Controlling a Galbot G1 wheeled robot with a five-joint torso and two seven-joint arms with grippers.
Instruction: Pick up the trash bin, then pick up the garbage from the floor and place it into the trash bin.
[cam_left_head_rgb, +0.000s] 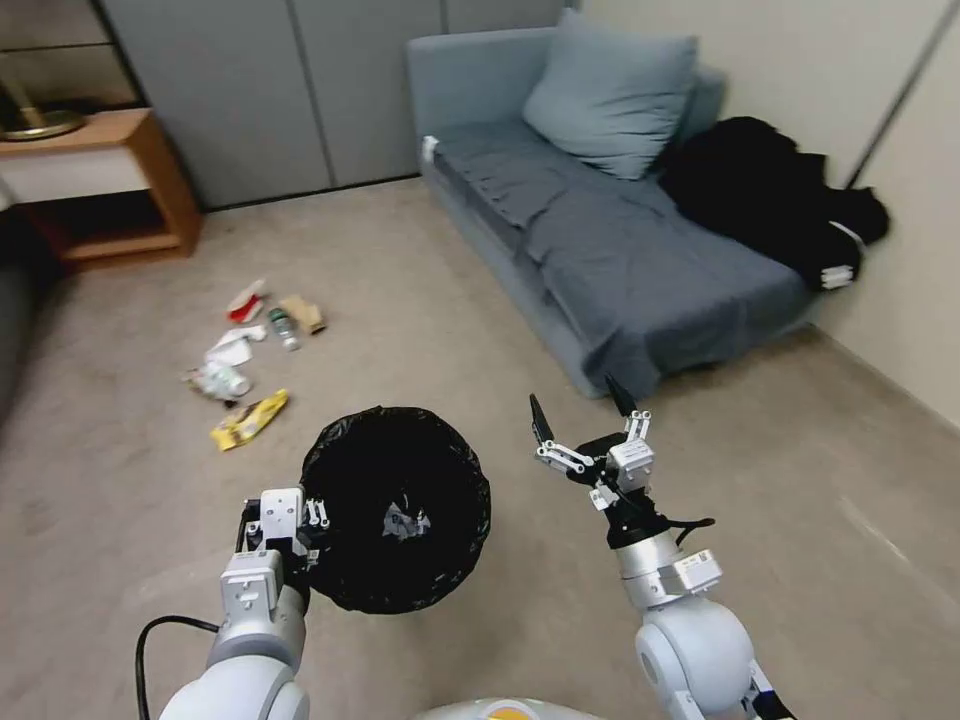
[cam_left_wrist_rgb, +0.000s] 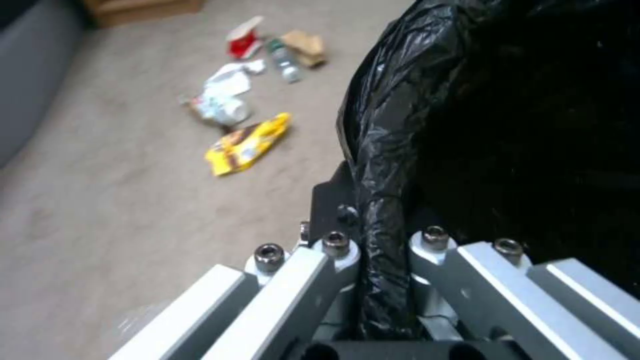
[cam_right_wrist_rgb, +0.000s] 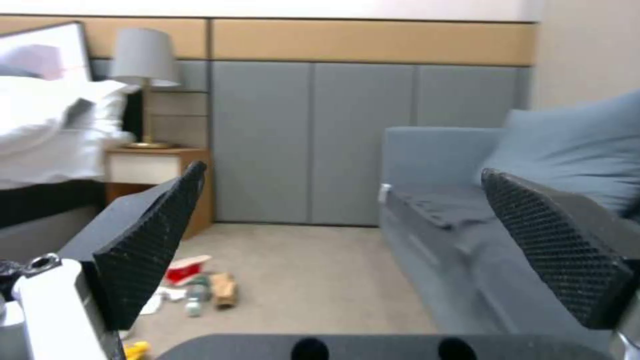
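Garbage (cam_left_head_rgb: 245, 350): lay scattered on the carpet floor (cam_left_head_rgb: 450, 300), well ahead of the left fingers, yellow wrapper (cam_left_wrist_rgb: 248, 144) nearest them
Left gripper (cam_left_wrist_rgb: 380, 240): fingers clamped on the bag-covered rim of the trash bin (cam_left_head_rgb: 397, 505), one inside, one outside
Trash bin: held by the left gripper, its mouth open upward
Right gripper (cam_left_head_rgb: 585, 410): fingers spread wide, empty, raised beside the bin, tips toward the sofa (cam_left_head_rgb: 620, 250)
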